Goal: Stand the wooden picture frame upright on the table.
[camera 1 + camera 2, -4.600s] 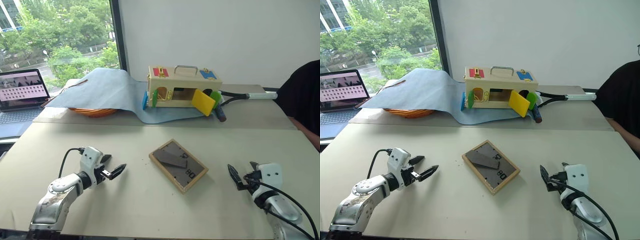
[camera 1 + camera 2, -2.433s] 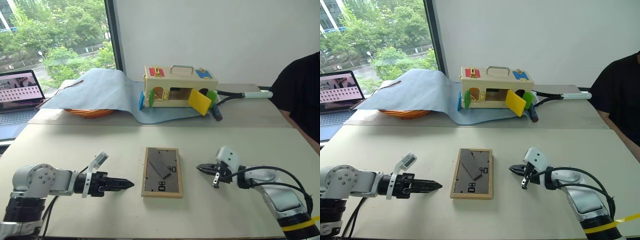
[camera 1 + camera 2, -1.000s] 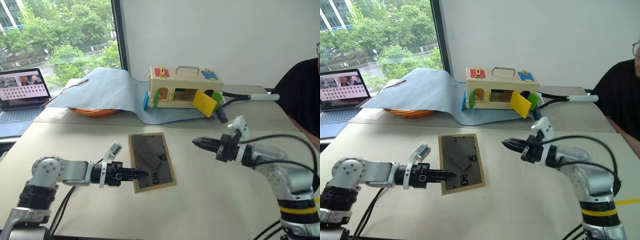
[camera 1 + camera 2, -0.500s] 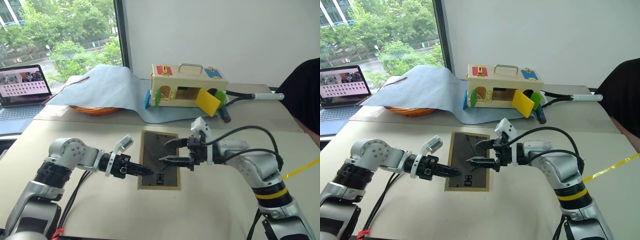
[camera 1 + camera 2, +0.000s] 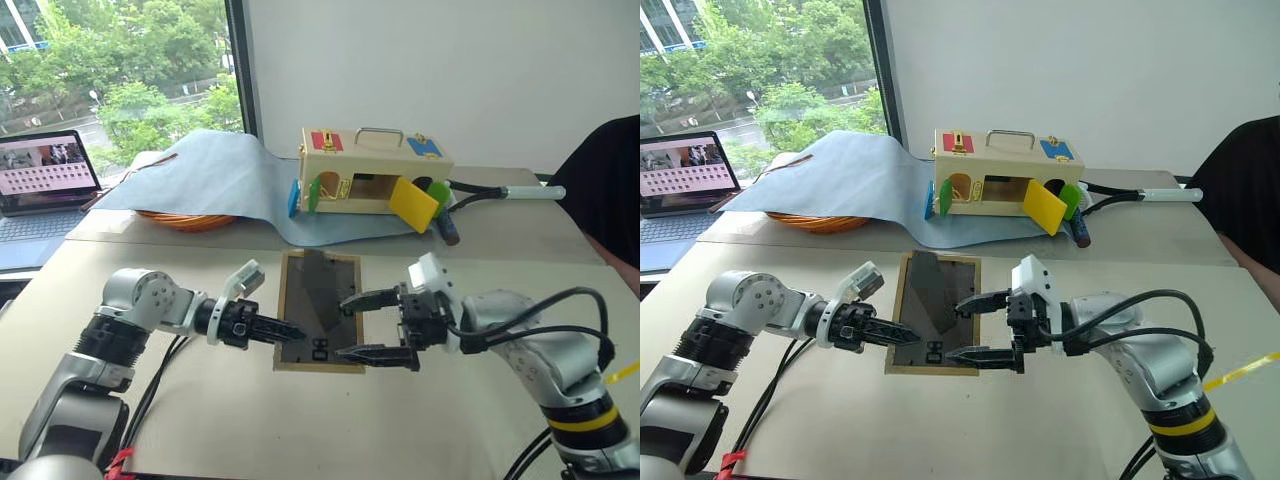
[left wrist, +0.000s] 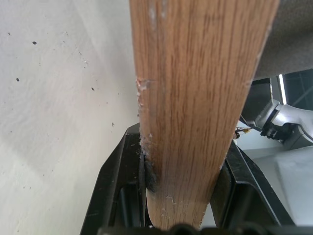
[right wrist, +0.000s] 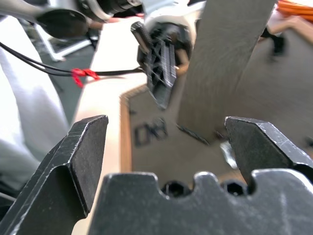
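The wooden picture frame point(image 5: 318, 312) is tilted up over the beige table point(image 5: 300, 430), its dark grey back with the stand flap point(image 5: 322, 285) and black marks facing me. I cannot tell whether its lower edge touches the table. My left gripper point(image 5: 288, 333) is shut on the frame's left edge; the left wrist view has the light wood rail point(image 6: 195, 98) pinched between the black fingers. My right gripper point(image 5: 372, 327) stands open at the frame's right side, one finger above the other. Through its spread fingers point(image 7: 80, 156), the right wrist view shows the flap point(image 7: 220, 63).
At the back stand a wooden box with coloured flaps point(image 5: 375, 175) on a blue-grey cloth point(image 5: 210, 175), an orange basket point(image 5: 185, 220) under the cloth, and a laptop point(image 5: 45, 170) at far left. A person in dark clothes point(image 5: 605, 190) sits at the right edge.
The frame lay flat on its front; my left gripper took its left edge and tipped it up. My right gripper stayed open and came in beside the frame's right side.
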You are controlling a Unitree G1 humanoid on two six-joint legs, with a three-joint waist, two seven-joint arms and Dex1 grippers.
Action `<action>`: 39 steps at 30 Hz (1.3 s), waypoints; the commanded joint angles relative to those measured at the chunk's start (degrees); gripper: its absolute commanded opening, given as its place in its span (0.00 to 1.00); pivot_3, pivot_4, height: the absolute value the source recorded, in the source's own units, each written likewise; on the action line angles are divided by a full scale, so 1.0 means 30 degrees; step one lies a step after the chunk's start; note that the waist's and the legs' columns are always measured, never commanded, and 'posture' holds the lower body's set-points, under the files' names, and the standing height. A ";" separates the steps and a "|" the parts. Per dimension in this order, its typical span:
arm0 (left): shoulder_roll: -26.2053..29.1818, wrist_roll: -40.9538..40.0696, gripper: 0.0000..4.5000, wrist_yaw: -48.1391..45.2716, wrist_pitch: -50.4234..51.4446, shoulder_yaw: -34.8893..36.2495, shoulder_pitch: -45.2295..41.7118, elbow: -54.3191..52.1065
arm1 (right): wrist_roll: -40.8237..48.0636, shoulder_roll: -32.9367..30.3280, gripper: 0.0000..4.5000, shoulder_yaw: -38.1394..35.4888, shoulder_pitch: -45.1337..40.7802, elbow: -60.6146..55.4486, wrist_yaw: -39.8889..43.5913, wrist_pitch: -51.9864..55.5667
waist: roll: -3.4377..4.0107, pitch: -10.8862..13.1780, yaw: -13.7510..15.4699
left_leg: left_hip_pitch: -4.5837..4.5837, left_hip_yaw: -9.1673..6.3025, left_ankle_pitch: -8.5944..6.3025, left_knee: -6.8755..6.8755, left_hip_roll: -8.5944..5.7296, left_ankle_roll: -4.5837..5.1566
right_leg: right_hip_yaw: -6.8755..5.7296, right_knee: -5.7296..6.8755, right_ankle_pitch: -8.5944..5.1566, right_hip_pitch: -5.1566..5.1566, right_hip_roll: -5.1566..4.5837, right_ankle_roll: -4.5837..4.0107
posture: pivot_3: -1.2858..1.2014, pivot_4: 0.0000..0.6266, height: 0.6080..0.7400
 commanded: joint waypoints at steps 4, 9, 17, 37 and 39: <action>0.0519 -0.0360 0.25 -0.2220 0.1491 0.0479 -0.1726 0.0491 | -0.6694 -0.1539 0.98 -0.1829 -0.0171 0.4476 -0.1555 -1.0175 | -0.0005 0.0023 0.0092 | -0.0006 -0.0012 0.0004 0.0023 -0.0011 -0.0002 | -0.0014 -0.0001 -0.0014 0.0007 0.0000 0.0026 | 0.52 0.24 0.49; 0.0263 0.0477 0.25 -0.2970 0.1194 -0.0311 -0.2563 0.1027 | -1.4708 -0.2186 0.98 0.0001 -0.0733 0.9483 -0.5384 -2.3321 | 0.0018 0.0045 0.0016 | -0.0002 -0.0015 0.0004 0.0008 -0.0010 -0.0002 | -0.0019 -0.0002 -0.0021 0.0002 0.0000 0.0030 | 0.52 0.24 0.49; -0.0208 0.0969 0.25 -0.3631 0.1426 -0.0773 -0.3057 0.1386 | -2.2084 0.0623 0.98 0.0437 -0.2263 1.0350 -1.3137 -2.9536 | 0.0117 0.0116 -0.0209 | -0.0001 -0.0059 0.0040 0.0008 -0.0013 -0.0051 | -0.0041 0.0055 0.0014 0.0007 0.0000 -0.0031 | 0.52 0.24 0.49; 0.1944 0.3277 1.00 -0.5632 -0.4142 -0.0569 -0.0542 -0.0853 | -2.0046 0.0926 0.28 0.1587 -0.2652 1.1901 -1.4355 -2.8821 | 0.0126 0.0133 -0.0072 | 0.0006 -0.0181 0.0139 0.0149 -0.0041 -0.0086 | -0.0121 0.0328 -0.0010 0.0031 0.0000 -0.0038 | 0.52 0.24 0.49; 0.1904 0.3415 1.00 -0.4907 -0.5718 0.1218 0.0159 -0.0674 | -1.8158 0.0989 0.28 0.1653 -0.2667 1.2286 -1.3248 -2.7872 | 0.0126 0.0134 -0.0098 | 0.0006 -0.0189 0.0139 0.0147 -0.0041 -0.0086 | -0.0130 0.0330 -0.0004 0.0031 0.0000 -0.0048 | 0.52 0.24 0.49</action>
